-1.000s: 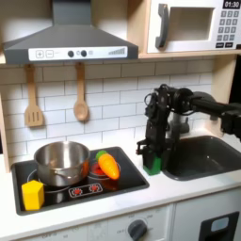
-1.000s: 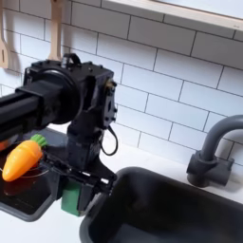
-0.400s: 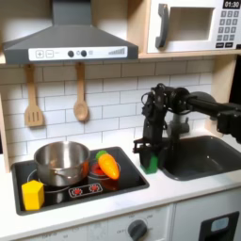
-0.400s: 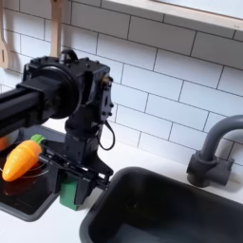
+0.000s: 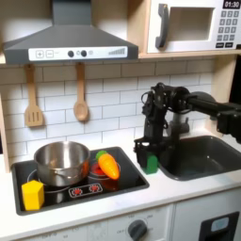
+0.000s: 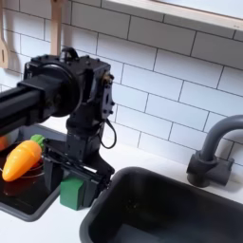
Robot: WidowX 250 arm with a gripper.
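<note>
My black gripper [image 5: 148, 158] points down at the counter strip between the stove [image 5: 122, 183] and the sink [image 5: 200, 156]. It is wide open around a small green block [image 5: 151, 164], which sits low at the counter surface. In the second exterior view the green block [image 6: 74, 193] shows between the fingers [image 6: 51, 174] of the gripper [image 6: 76, 182], right at the stove's edge. An orange carrot [image 5: 109, 166] with a green top lies on the stove just to the first exterior view's left of the gripper; the carrot [image 6: 21, 158] also shows in the second exterior view.
A steel pot [image 5: 62, 161] stands on the stove's back left, and a yellow block [image 5: 33, 195] on its front left corner. Two wooden utensils [image 5: 81, 105] hang on the tiled wall. A grey faucet [image 6: 211, 152] rises behind the sink basin [image 6: 161, 211]. A microwave [image 5: 193, 25] sits overhead.
The gripper with the green block has shifted a little to the first exterior view's left, away from the sink and toward the stove edge. Nothing else moved.
</note>
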